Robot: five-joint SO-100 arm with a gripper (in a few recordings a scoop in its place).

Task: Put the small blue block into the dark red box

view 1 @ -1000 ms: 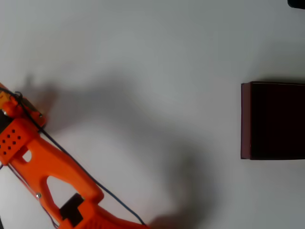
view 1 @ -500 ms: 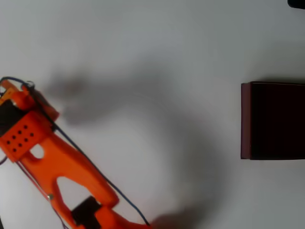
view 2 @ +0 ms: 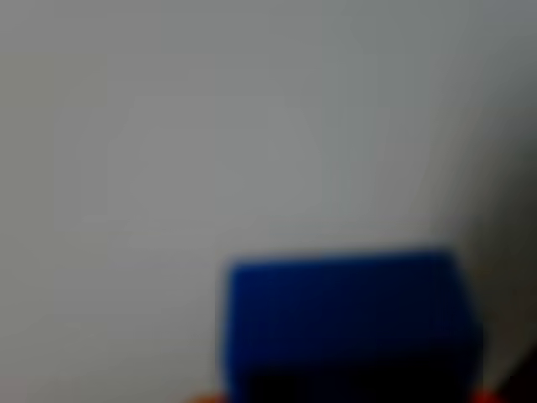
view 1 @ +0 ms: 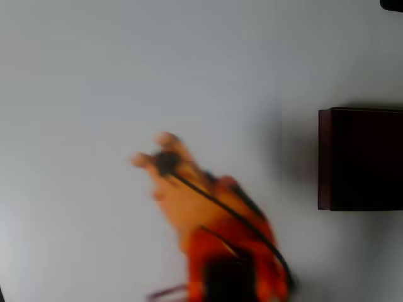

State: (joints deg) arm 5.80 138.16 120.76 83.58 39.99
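Note:
The small blue block [view 2: 348, 323] sits large and blurred at the bottom of the wrist view, with slivers of orange fingers [view 2: 205, 396] at its lower corners. In the overhead view my orange gripper [view 1: 160, 154] is smeared by motion above the middle of the white table. It points up-left, with the arm running down to the bottom edge. The block itself is hidden under the arm there. The dark red box [view 1: 324, 158] stands at the right edge, well to the right of the gripper, its inside nearly black.
The white tabletop [view 1: 126, 63] is bare around the arm and the box. A black cable [view 1: 220, 204] runs along the arm. A small dark object [view 1: 391, 4] sits in the top right corner.
The arm has swung fast from the left edge toward the middle of the table, closer to the box, and is now blurred. The box has stayed put.

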